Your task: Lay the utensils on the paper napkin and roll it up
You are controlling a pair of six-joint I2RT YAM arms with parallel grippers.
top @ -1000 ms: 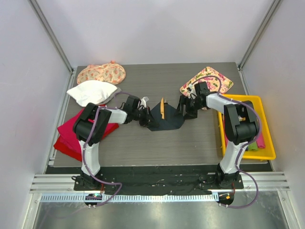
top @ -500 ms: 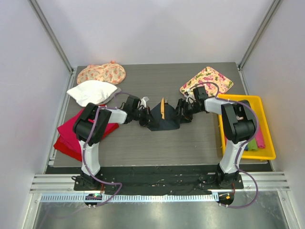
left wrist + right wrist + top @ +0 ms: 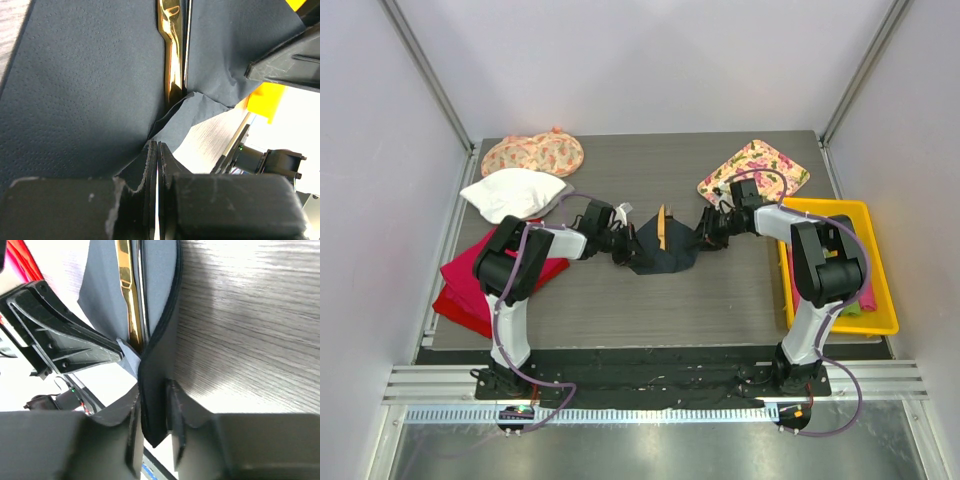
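The dark paper napkin lies mid-table, both sides lifted off the wood. The tan-gold utensils lie in its middle fold, pointing away from the arm bases. My left gripper is at the napkin's left corner. In the left wrist view its jaws are shut, pinching the napkin just below the utensils. My right gripper is at the right edge. In the right wrist view it is closed on the folded edge of the napkin, beside the utensils.
A yellow tray holding coloured cloths stands at the right edge. A floral cloth lies behind my right gripper. Floral pads, a white cloth and a red cloth lie on the left.
My right gripper has narrowed from wide open and closed on the napkin's right edge, which has drawn in a little toward the utensils. The left gripper has held still.
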